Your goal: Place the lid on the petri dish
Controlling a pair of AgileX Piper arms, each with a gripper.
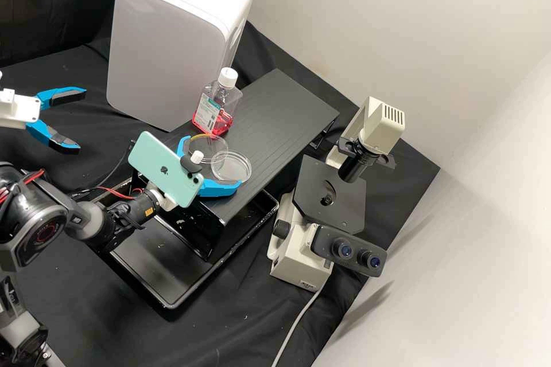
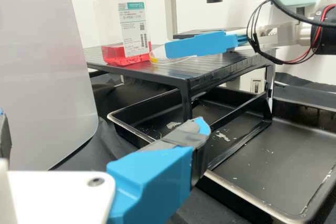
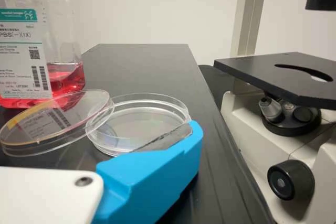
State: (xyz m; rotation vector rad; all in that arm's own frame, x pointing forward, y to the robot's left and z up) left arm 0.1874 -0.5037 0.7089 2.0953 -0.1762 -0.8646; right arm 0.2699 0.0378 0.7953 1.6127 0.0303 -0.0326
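Your right tool (image 1: pixel 215 161) is open and grips nothing, its arm reaching in low from the frame's lower left with a blue finger on each side of the pair on the black rack (image 1: pixel 287 109). The task is not yet done: the lid (image 1: pixel 208 143) lies just up-left of the petri dish (image 1: pixel 231 165), its edge seemingly leaning on the dish's rim, so grasping and seating remain. Your left tool (image 1: pixel 72 119) hangs open and empty at the left edge.
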